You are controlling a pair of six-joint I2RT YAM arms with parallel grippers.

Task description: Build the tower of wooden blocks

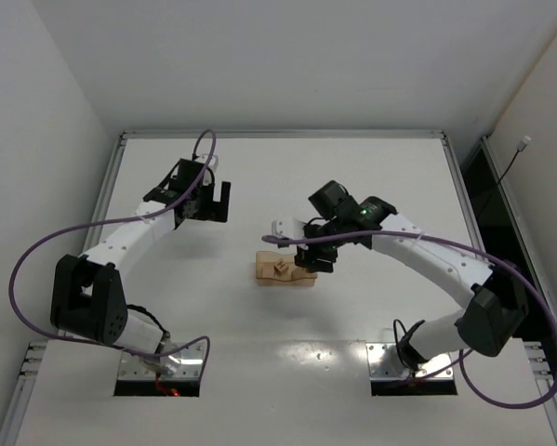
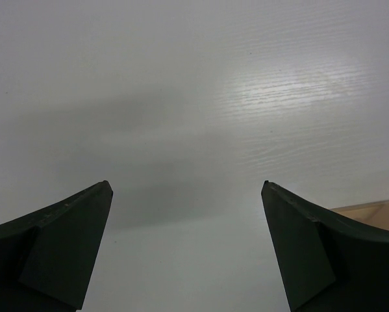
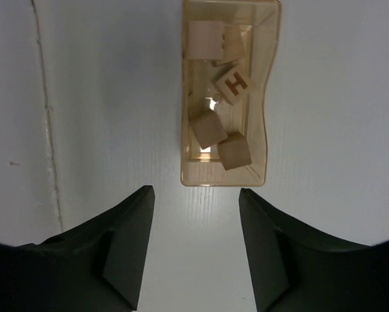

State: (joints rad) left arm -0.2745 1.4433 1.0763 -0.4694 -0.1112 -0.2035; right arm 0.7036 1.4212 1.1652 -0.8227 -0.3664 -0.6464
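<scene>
Near the middle of the table [image 1: 352,177] sits a translucent tan tray [image 1: 264,275], and the wood blocks [image 1: 280,269] are inside it. In the right wrist view 5 cubes [image 3: 209,129] lie loose in the tray [image 3: 267,130], turned at different angles. 1 of them shows a dark letter H [image 3: 234,84] on its upper face. 2 lie at the tray's far end in that view, and 2 touch each other at its closer end.

The right gripper [image 1: 315,259] hangs at the tray's right end in the top view. From its own camera the right gripper [image 3: 195,190] is about half open with nothing between its fingers [image 3: 126,247], and the tray's short end wall is just beyond the fingertips.

The left gripper [image 1: 209,205] is to the far left of the tray, well apart from it. It [image 2: 186,184] is spread wide and also holds nothing, with bare white table below. A thin tan edge [image 2: 376,211] shows behind its right-hand finger [image 2: 317,260], but too little of it is visible to tell what it is.
</scene>
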